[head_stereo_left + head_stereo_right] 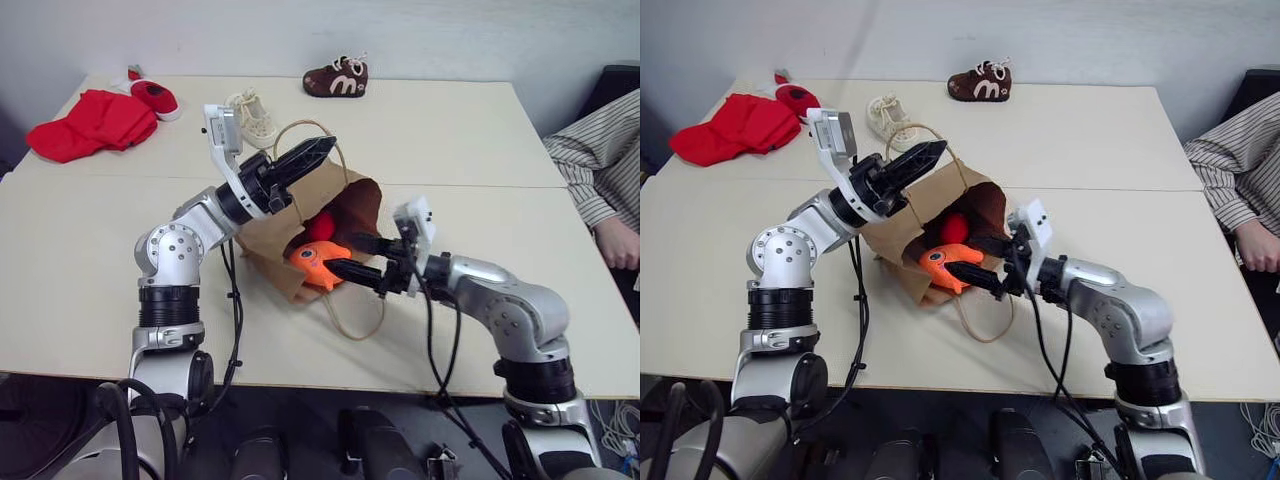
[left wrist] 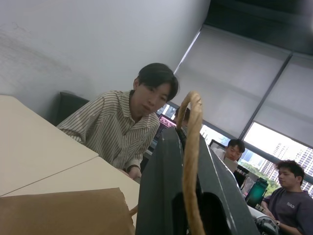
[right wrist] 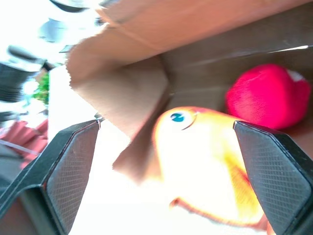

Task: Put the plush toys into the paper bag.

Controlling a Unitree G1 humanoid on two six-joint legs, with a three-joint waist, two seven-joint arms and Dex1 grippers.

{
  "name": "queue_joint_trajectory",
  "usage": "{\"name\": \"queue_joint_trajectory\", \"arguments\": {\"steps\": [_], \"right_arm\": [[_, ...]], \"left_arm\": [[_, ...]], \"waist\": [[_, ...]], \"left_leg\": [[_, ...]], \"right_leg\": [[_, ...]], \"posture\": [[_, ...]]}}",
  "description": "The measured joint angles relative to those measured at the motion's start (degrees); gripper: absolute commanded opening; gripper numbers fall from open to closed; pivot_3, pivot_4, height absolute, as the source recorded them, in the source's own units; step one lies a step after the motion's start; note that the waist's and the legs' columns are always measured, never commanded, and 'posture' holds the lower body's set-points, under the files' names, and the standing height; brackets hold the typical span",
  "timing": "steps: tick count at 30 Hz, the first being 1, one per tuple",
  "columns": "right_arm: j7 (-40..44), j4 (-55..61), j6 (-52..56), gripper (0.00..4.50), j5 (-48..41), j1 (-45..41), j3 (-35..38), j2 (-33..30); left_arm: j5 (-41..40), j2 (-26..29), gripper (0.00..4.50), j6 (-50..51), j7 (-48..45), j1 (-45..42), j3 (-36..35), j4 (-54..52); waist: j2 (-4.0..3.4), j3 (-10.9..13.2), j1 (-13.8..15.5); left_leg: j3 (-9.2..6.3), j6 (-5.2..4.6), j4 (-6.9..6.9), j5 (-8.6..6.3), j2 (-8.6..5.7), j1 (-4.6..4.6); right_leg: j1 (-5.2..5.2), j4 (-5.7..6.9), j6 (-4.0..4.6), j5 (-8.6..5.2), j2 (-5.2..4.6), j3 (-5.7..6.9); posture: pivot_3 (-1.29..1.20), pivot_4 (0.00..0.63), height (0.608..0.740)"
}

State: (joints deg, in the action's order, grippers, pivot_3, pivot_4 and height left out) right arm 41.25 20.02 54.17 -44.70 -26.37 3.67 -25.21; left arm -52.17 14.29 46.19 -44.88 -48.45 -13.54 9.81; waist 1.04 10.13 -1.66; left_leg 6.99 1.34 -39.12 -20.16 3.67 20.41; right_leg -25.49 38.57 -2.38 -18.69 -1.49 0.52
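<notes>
At twelve o'clock of the paper bag (image 1: 318,232), the left gripper (image 1: 312,154) is reaching in from the table's left side, its two black fingers pressed together and pinching one thin loop handle (image 2: 190,161), so that the upper lip of the bag is standing lifted off the table (image 1: 90,300) and the mouth is gaping toward five o'clock. Moving rightward into that mouth, the red plush toy (image 1: 320,226) is lying well inside against the brown wall, while the orange plush toy (image 1: 318,263) is sitting just at the lower lip, its eye showing and part of its body apparently hanging outside the paper. Further right, at four o'clock of the bag, the right gripper (image 1: 352,255) is pointing level at the opening with its jaws spread wide on either side of the orange fish, not visibly squeezing it. Judging from this, the robot is finishing the second toy's placement, and doing it well is probably requiring the left arm to be holding the handle high and steady so the mouth is not collapsing, while the right fingers are nudging the fish deeper past the lip rather than merely leaving it at the edge. Pulling the right arm out straight, clear of the loose second handle (image 1: 352,322) lying at six o'clock, is likely helping to avoid dragging the bag or tipping the fish out.
</notes>
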Motion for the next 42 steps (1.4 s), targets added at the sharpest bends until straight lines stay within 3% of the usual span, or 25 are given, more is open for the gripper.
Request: {"name": "queue_joint_trajectory", "arguments": {"steps": [6,8,11,14,19,24,27,30,32,35,41,42], "right_arm": [[-2.33,0.77,9.54,4.46,-6.43,9.32,8.43,-10.05],[-3.38,-1.18,11.23,4.46,-6.19,10.14,9.27,-11.01],[-4.67,-2.9,14.19,4.29,-5.69,9.49,4.79,-9.58],[-6.39,-4.5,16.54,3.6,-6.18,7.24,0.46,-4.18],[-8.09,-5.68,14.99,1.87,-3.94,4.57,-2.11,-0.89],[-7.54,-4.75,14.67,0.04,-9.68,4.52,2.36,2.11],[-10.28,-4.15,16.18,0.04,-23.45,0.9,9.84,1.9],[-18.26,-5.14,15.81,0.04,-40.9,-5.56,15.37,-2.77],[-22.5,-6.46,14.47,0.04,-46.97,-7.83,16.63,-4.56],[-26.65,-9.67,12.99,0.04,-47.36,-8.26,15.84,-5.9],[-25.24,-12.0,10.85,0.04,-38.33,-3.86,11.25,-5.85],[-24.75,-12.0,10.51,0.21,-38.05,-3.76,11.26,-5.73]], "left_arm": [[-0.21,0.6,0.0,0.23,0.39,0.07,-0.53,-0.34],[-0.22,0.99,0.0,0.32,0.42,0.07,-1.0,-0.35],[-0.21,0.71,0.0,0.64,0.41,0.04,-0.53,-0.35],[-0.21,0.53,0.0,0.65,0.43,0.01,-0.35,-0.34],[-0.2,0.51,0.0,0.64,0.44,0.01,-0.43,-0.33],[-0.21,0.31,0.0,0.62,0.58,0.01,-0.43,-0.33],[-0.29,0.31,0.0,0.55,1.16,-0.06,-1.26,-0.18],[-1.49,0.04,0.0,0.41,3.4,-2.17,-3.78,1.56],[-1.41,0.48,0.0,-0.66,4.54,-3.7,-5.21,2.78],[1.16,1.89,0.0,-2.76,4.49,-4.48,-4.69,5.11],[6.63,2.57,0.0,-6.12,0.56,-1.53,1.04,5.87],[6.86,2.56,0.0,-6.21,0.1,-0.99,1.43,5.62]], "waist": [[0.01,0.0,0.22],[0.03,0.01,0.02],[0.02,0.01,-0.34],[0.0,0.02,-0.17],[0.01,0.01,0.22],[0.01,0.01,0.09],[0.0,0.02,0.06],[0.0,0.02,0.04],[0.01,0.01,0.02],[0.01,0.02,0.01],[0.01,0.02,0.07],[0.0,0.02,0.07]], "left_leg": [[-0.02,-0.04,-0.01,-0.01,-0.06,0.01],[-0.01,-0.04,-0.01,-0.01,-0.04,-0.01],[-0.02,0.03,0.07,0.03,0.01,-0.09],[-0.02,0.03,0.04,0.03,-0.02,-0.07],[-0.08,0.01,0.0,0.02,-0.06,-0.02],[-0.09,0.01,0.0,0.02,-0.04,-0.01],[-0.1,0.0,-0.01,0.02,-0.04,-0.01],[-0.13,0.0,-0.02,0.01,-0.01,-0.01],[-0.14,0.0,0.02,0.01,-0.02,-0.01],[-0.1,-0.01,0.04,0.01,-0.04,0.03],[-0.11,-0.01,0.06,0.01,0.0,0.12],[-0.11,-0.01,0.06,0.01,0.0,0.12]], "right_leg": [[0.05,-0.06,-0.03,0.01,-0.06,0.0],[0.05,-0.04,-0.03,0.01,-0.02,-0.02],[0.03,-0.01,0.0,0.0,0.1,-0.12],[0.02,0.01,-0.01,0.0,0.05,-0.12],[0.03,-0.03,-0.02,0.01,0.0,-0.06],[0.03,-0.02,-0.02,0.01,0.01,-0.04],[0.03,0.02,-0.02,0.01,-0.01,-0.03],[0.02,0.0,-0.01,0.01,0.0,0.01],[0.04,-0.06,-0.01,0.01,0.02,0.01],[0.03,-0.11,-0.01,0.01,0.01,-0.02],[-0.01,-0.2,-0.03,0.02,0.01,0.01],[-0.02,-0.2,-0.03,0.02,0.0,0.01]], "posture": [[0.0,0.15,0.74],[0.0,0.15,0.74],[0.0,0.15,0.74],[0.0,0.15,0.74],[0.0,0.15,0.74],[0.0,0.15,0.74],[0.0,0.15,0.74],[0.0,0.15,0.74],[0.0,0.15,0.74],[0.0,0.15,0.74],[0.0,0.15,0.74],[0.0,0.15,0.74]]}}
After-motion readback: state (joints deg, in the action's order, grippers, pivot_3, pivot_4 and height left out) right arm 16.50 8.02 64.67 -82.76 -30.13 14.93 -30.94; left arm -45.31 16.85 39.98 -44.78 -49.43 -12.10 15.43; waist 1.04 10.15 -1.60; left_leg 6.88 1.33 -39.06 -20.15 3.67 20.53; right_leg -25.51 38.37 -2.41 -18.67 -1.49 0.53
